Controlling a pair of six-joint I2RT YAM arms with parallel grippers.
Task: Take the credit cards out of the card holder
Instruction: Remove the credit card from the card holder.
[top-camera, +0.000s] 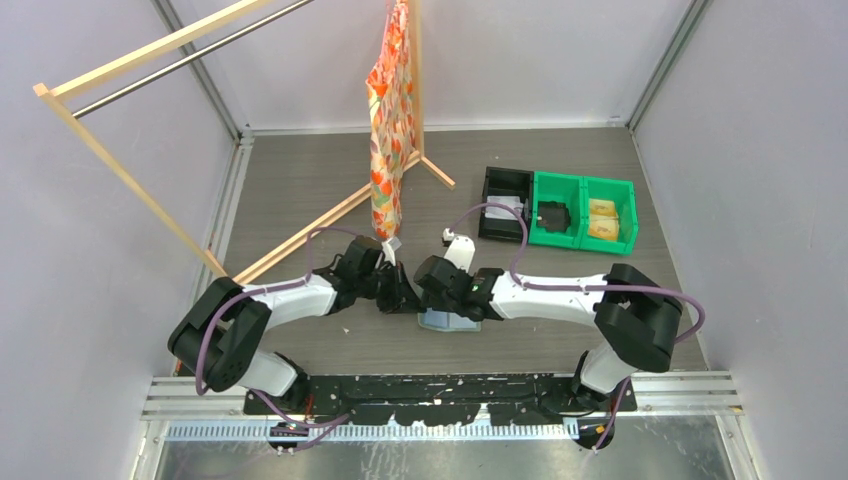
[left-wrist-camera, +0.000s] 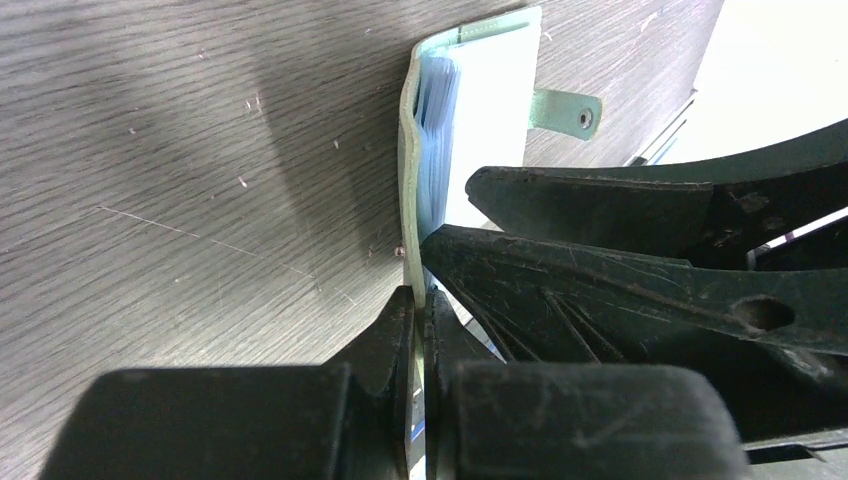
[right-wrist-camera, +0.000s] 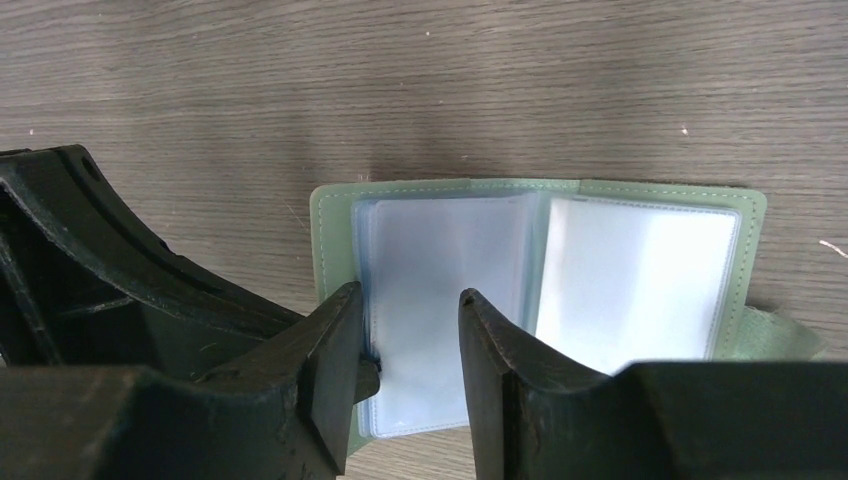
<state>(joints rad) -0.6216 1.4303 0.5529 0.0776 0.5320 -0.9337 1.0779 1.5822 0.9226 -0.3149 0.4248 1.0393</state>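
Patterned cloth (top-camera: 390, 130), wooden rack (top-camera: 120, 171), bins (top-camera: 580, 180)

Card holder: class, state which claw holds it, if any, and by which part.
The left claw pinches the card holder by the edge of its green cover. The right claw stands open over the clear pockets, gripping nothing.
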